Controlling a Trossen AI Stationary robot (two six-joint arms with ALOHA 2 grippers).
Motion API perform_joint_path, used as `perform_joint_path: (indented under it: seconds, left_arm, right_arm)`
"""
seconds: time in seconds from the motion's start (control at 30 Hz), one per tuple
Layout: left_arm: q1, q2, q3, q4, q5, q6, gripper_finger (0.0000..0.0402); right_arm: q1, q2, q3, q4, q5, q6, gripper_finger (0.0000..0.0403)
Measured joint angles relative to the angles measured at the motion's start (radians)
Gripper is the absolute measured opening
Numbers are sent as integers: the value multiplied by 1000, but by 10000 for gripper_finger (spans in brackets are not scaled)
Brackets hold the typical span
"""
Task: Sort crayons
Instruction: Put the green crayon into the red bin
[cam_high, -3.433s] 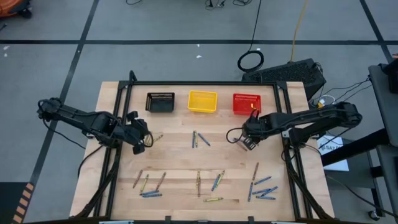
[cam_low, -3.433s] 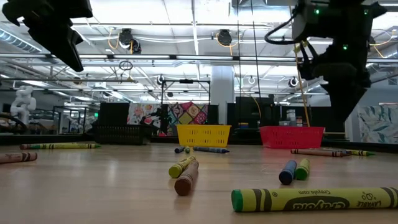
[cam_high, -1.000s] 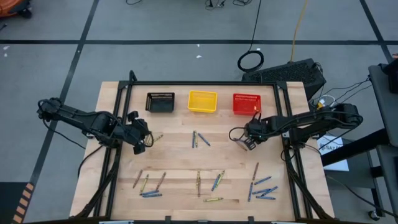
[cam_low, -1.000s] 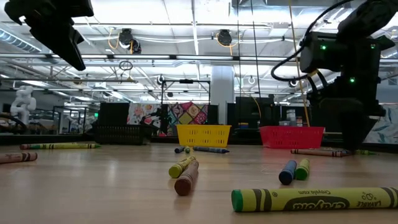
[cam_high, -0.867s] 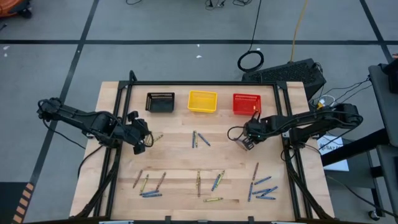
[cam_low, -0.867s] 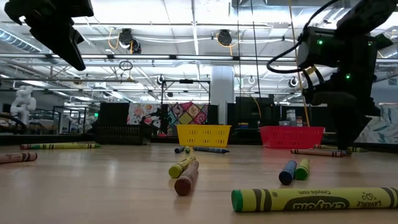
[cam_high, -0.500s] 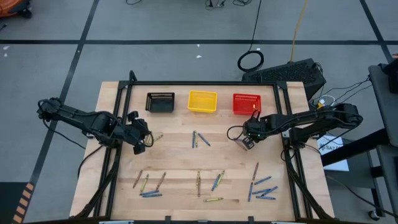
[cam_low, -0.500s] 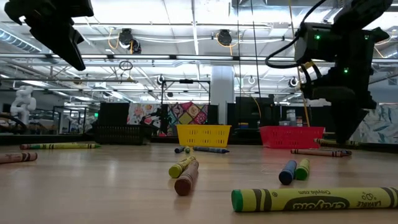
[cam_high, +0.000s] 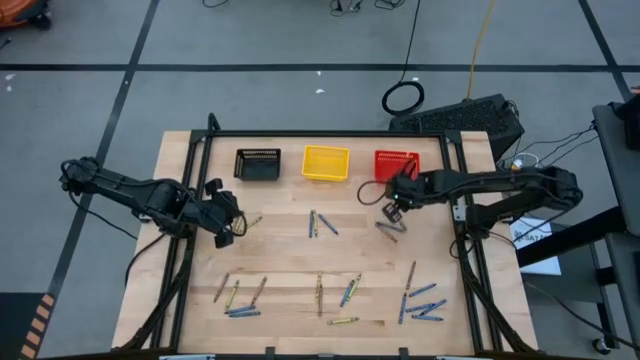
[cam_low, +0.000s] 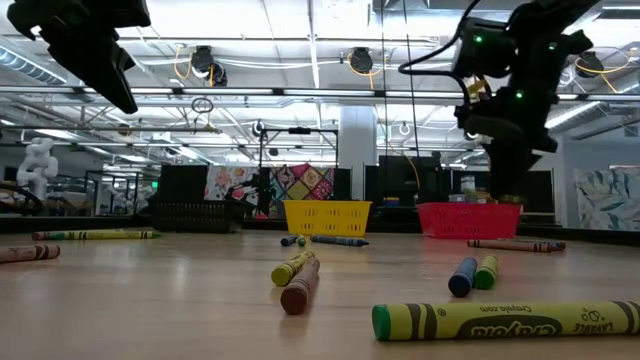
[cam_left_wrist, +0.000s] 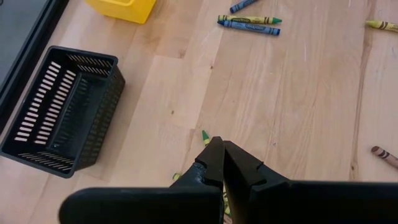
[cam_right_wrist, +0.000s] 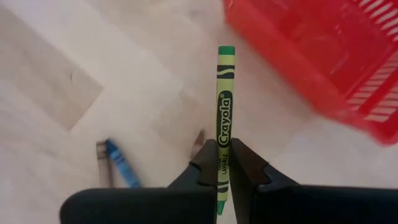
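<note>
1. Since a second ago the right arm has swung over toward the red basket (cam_high: 396, 166), so its fingers (cam_right_wrist: 207, 163) now sit just in front of that basket's near-left corner instead of further out over the counter (cam_high: 280, 255). Left arm hasn't budged.
2. Right fingers are pinching a green crayon (cam_right_wrist: 222, 106); it sticks straight out past the tips, and the red mesh wall is just beyond and to one side of its end.
3. Below the right fingers on the wood there's a blue crayon (cam_right_wrist: 122, 163) next to a darker one, not touching the held crayon.
4. Left fingers (cam_left_wrist: 214, 160) are pressed together, with a green crayon tip (cam_left_wrist: 204, 135) poking out right by them; can't tell for sure if it's gripped or just lying underneath.
5. Ahead of the left fingers: the black basket (cam_left_wrist: 59, 110) off to one side, a corner of the yellow basket (cam_left_wrist: 123, 9) further on, and a blue-and-green pair of crayons well beyond.
6. Most of the crayons (cam_high: 330, 292) are still scattered along the near part of the counter, well away from both sets of fingers, plus a small cluster (cam_high: 320, 223) between the two arms.
7. Nothing sits between the right fingers and the red basket.
</note>
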Motion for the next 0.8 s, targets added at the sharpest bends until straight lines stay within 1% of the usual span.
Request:
perform_joint_path:
  seconds: [0.3,0.6,0.73,0.8]
  left_arm:
    - [0,0,0,-1,0,0,8]
    - [0,0,0,0,-1,0,8]
    - [0,0,0,0,-1,0,8]
    - [0,0,0,0,-1,0,8]
  right_arm:
    - [-157,0,9,64,-7,-161,0]
    - [-303,0,9,125,-40,-275,0]
    - [-367,0,9,154,-108,-317,0]
    - [-391,0,9,172,-115,-334,0]
